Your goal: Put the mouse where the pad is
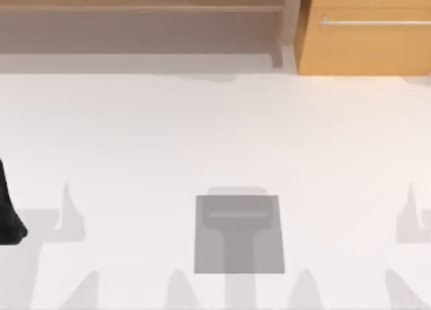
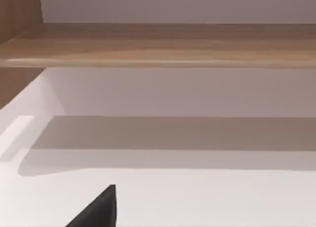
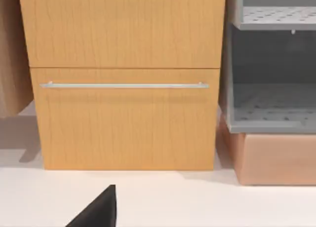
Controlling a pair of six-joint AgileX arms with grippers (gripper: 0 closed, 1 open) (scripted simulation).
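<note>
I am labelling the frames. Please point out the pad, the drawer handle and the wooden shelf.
pad [image 1: 239,234]: top view, its middle.
drawer handle [image 3: 123,85]: right wrist view, middle of the bar.
wooden shelf [image 2: 163,45]: left wrist view, its top face.

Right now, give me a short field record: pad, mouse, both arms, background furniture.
pad: grey rectangle flat on the white table, near the front edge, about centre
mouse: cannot place it
left arm: black part at the table's left edge, parked
right arm: black tip in the right wrist view, facing the wooden drawer cabinet
rear: wooden shelf at back left
</note>
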